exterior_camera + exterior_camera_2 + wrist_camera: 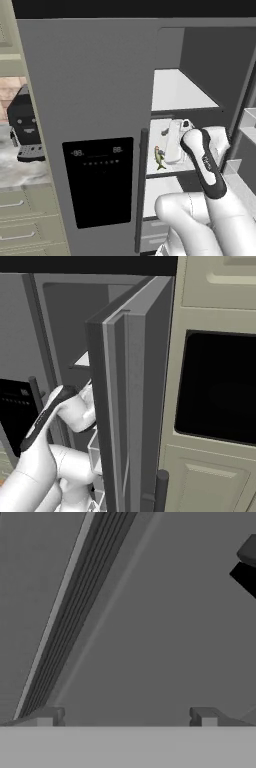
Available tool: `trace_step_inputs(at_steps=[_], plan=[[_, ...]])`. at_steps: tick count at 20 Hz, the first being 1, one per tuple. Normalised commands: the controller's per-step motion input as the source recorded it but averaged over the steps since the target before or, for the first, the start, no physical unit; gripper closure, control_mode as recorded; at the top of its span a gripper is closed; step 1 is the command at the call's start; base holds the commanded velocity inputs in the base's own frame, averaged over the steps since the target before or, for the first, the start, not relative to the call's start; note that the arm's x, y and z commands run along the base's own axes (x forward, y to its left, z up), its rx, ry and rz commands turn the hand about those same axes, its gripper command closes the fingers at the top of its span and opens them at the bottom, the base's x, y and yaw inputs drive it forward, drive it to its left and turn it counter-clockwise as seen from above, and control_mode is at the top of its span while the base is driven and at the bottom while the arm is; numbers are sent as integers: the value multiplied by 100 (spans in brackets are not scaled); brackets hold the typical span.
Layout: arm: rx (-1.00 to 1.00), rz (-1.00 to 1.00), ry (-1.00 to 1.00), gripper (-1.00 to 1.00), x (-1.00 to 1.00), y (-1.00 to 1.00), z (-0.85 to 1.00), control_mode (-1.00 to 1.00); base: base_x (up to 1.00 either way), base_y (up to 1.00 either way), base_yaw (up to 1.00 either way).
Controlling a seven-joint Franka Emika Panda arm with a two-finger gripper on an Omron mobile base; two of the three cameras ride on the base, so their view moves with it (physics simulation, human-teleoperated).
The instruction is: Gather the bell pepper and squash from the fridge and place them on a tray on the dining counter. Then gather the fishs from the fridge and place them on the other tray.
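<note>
The grey fridge (100, 90) has its left door, with the black dispenser panel (99, 180), closed. Its right door (135, 406) is swung open. My arm reaches into the open compartment, and my hand (174, 142) is just above the middle shelf (165, 167). A small slender fish (159, 158) lies on that shelf, just left of the hand. In the hand view my gripper (125, 718) is open, its tips wide apart with nothing between them, facing a grey inner wall (165, 637). The bell pepper, the squash and the dining counter are out of view.
A white upper shelf (180, 92) sits above my hand. Door bins (247, 125) stick out on the right. A black coffee machine (24, 130) stands on the marble worktop (20, 172) over pale green drawers (25, 220). A built-in oven (220, 386) is right of the open door.
</note>
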Motion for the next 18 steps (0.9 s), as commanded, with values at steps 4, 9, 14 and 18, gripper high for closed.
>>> trace_step_inputs(at_steps=[4, 9, 14, 18], plan=[[-11, -30, 41, -100, -45, -23, 52, -100, 0, 0, 0], [-4, -33, 58, -100, -42, -62, 8, -100, 0, 0, 0], [-20, -45, 61, -100, 8, -43, -2, -100, 0, 0, 0], [-9, -52, 30, -100, 7, -9, -12, -100, 0, 0, 0]])
